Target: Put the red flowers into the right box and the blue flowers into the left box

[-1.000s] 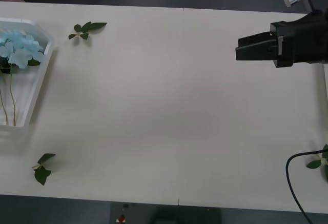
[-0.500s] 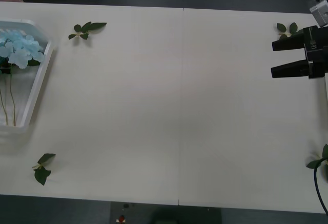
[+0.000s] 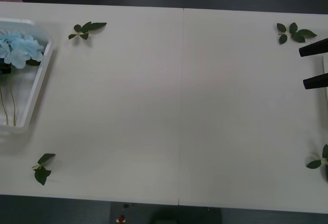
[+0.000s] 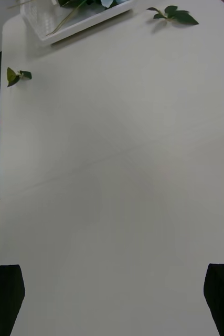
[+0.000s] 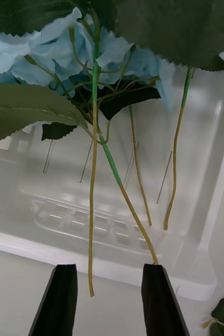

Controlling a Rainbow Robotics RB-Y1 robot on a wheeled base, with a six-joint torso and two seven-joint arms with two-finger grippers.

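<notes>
At the tabletop's (image 3: 179, 106) right edge the right hand (image 3: 313, 64) hangs open and empty, while the left hand (image 5: 109, 296), parted, straddles blue flowers' (image 5: 64, 52) stems over the left box (image 5: 117, 231).

Pale-blue blue flowers (image 3: 18, 48) in the white left box (image 3: 40, 83); green leaf sprigs (image 3: 86, 29).

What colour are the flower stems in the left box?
Green near the heads, yellowish-tan lower down: stems, left box, left wrist view.

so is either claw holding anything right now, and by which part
Nothing is held. The right claw is open and empty at the table's right edge. The left claw is open over the left box, with blue flowers' stems hanging loose between its fingers, not pinched.
</notes>
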